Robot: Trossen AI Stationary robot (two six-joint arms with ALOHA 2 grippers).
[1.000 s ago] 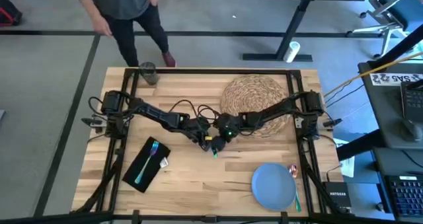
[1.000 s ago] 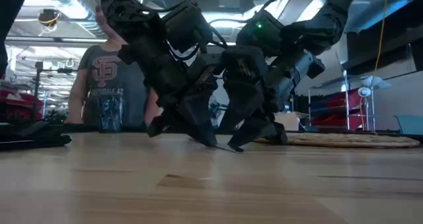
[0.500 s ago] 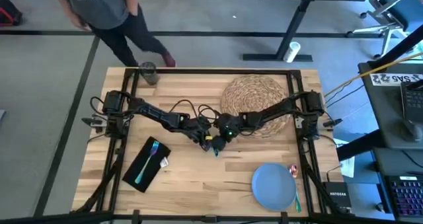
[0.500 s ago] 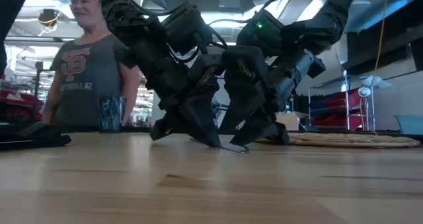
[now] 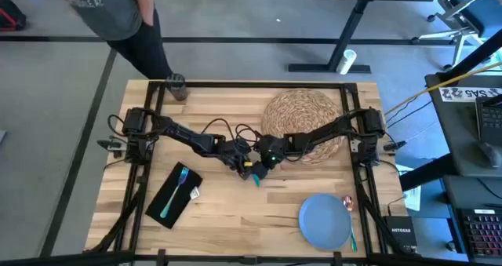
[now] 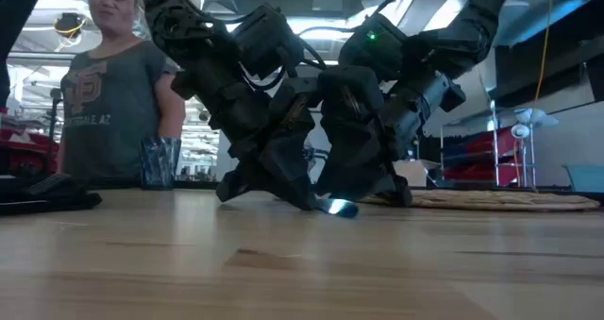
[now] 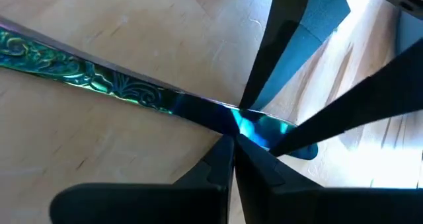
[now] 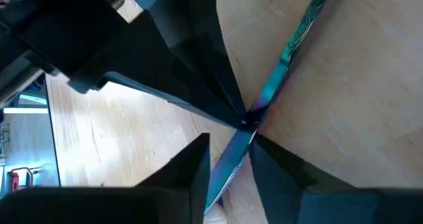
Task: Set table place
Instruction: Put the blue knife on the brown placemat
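A teal-green piece of cutlery with an ornate handle lies at the table's middle. My two grippers meet over it. My left gripper is shut against it. My right gripper stands open, one finger close on each side of the cutlery's broad end. On the near left lies the black napkin, and a teal fork rests on it. The straw placemat lies far right under my right arm. The blue plate lies near right, and the grey glass stands at the far edge. My left gripper presses its two shut fingertips against the cutlery's narrow neck, where the handle meets the broad end. The fingers slant down from the table's left and lie across the cutlery. The handle rests on the wood. Whether my right gripper touches the cutlery, I cannot tell.
A spoon with a reddish bowl and a green handle lies along the plate's right side. A person stands behind the table's far left edge. Bare wood shows along the near edge between the napkin and the plate.
Both arms have stayed over the table's middle. In the low view the cutlery's end below the fingers now glints teal, where it showed dull before. The person behind the far edge has walked toward the left.
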